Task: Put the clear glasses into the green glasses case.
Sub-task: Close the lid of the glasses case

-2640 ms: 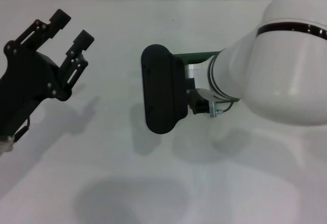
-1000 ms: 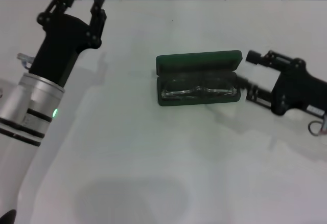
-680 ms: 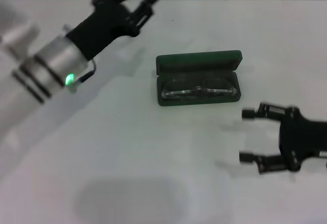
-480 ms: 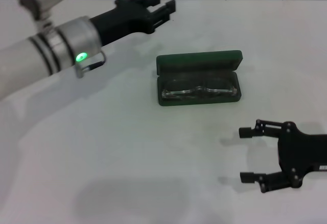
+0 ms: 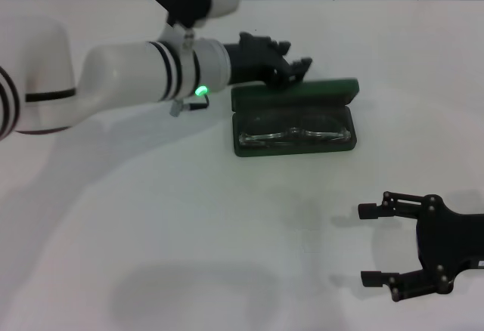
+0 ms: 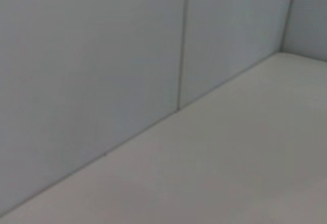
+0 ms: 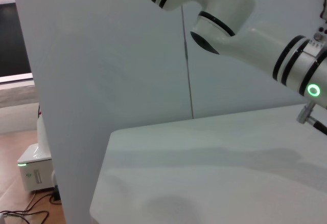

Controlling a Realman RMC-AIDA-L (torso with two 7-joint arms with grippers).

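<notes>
The green glasses case [image 5: 293, 116] lies open on the white table [image 5: 227, 233], slightly right of centre and towards the far side, with its long axis running left to right. Its lid stands raised along the far edge, and the dark-lined tray faces up on the near side. The clear glasses [image 5: 295, 134] lie inside that tray, lenses side by side along the length of the case, filling most of it. The left gripper [image 5: 291, 69] reaches in from the left, its white arm with a lit green indicator stretched across the far-left part of the table; the black fingers sit near the middle of the case lid, just beside or touching its top edge, and contact cannot be confirmed. Those fingers are partly parted. The right gripper [image 5: 372, 244] is at the near right of the table, well apart from the case, pointing left with its 2 fingers spread wide and nothing between them. The left wrist view shows only the bare tabletop and the grey panelled wall [image 6: 102, 55] behind it.
</notes>
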